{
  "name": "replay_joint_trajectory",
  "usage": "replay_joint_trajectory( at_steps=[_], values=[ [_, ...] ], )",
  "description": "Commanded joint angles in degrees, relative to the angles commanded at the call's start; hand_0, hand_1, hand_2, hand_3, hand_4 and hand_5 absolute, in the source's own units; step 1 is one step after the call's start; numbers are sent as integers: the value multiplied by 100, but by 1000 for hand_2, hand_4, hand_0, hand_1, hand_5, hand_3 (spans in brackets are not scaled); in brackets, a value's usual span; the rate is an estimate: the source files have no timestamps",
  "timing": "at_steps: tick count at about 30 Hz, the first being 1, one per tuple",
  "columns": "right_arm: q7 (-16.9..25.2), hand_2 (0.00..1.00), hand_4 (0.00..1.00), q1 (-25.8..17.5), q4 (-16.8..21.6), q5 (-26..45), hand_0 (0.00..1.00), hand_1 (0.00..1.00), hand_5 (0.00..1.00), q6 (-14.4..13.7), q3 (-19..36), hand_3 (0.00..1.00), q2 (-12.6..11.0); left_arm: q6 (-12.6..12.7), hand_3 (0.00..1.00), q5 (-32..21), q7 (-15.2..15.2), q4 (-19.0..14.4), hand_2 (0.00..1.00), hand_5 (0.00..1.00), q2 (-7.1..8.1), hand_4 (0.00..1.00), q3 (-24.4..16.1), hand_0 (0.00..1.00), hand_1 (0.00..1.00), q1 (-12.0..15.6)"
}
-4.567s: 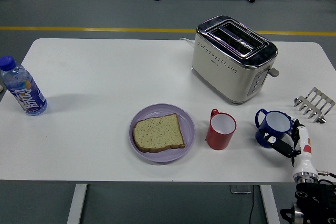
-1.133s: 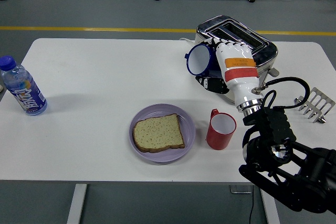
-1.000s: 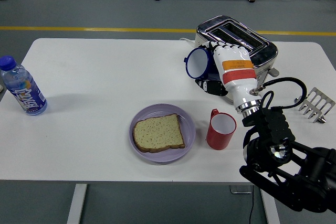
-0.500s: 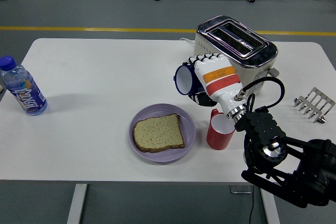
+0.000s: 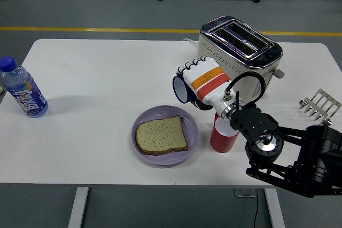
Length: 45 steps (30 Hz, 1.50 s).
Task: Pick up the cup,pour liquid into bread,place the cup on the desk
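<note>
My right hand (image 5: 191,86) is shut on the blue cup (image 5: 180,89), holding it in the air tipped on its side, its white mouth facing left. The cup hangs just above the far right rim of the purple plate (image 5: 160,157). A slice of bread (image 5: 160,135) lies flat on that plate, below and left of the cup. No liquid shows. The black right arm (image 5: 278,153) reaches in from the lower right. My left arm is out of view.
A red cup (image 5: 222,139) stands upright right of the plate, partly behind my wrist. A cream toaster (image 5: 240,57) sits at the back right. A metal toast rack (image 5: 319,106) is at the far right. A water bottle (image 5: 22,89) stands at the left edge.
My right hand lifted the blue cup from the table's right side, carried it left past the toaster, then down toward the plate, tipping its mouth to the left.
</note>
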Motion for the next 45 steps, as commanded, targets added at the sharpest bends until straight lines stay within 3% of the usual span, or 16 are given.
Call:
replay_joint_trajectory(
  at_steps=[20, 30, 34, 39, 45],
  values=[
    [-54, 421, 740, 139, 5, 0, 289, 283, 45, 145, -275, 440, -2, -3, 544, -16, -3, -4, 692, 998, 0, 257, 6, 683, 682, 4],
    [-35, 422, 733, 64, 21, 0, 298, 285, 35, -2, -180, 441, 2, -3, 545, -22, -3, -4, 692, 998, -1, 257, 7, 682, 682, 3],
    [44, 422, 731, -56, 80, 0, 302, 286, 33, -241, 1, 441, -39, -5, 545, -14, -1, -4, 693, 998, -3, 257, 3, 682, 682, 6],
    [295, 422, 731, -284, 242, 0, 302, 286, 33, -770, 383, 441, -173, -6, 545, -6, 2, -2, 693, 998, -5, 257, -1, 682, 682, 7],
    [846, 425, 730, -662, 513, 1061, 315, 288, 32, -1358, 962, 444, -377, -10, 544, 14, 8, -1, 693, 998, -7, 257, -8, 682, 682, 9]
  ],
)
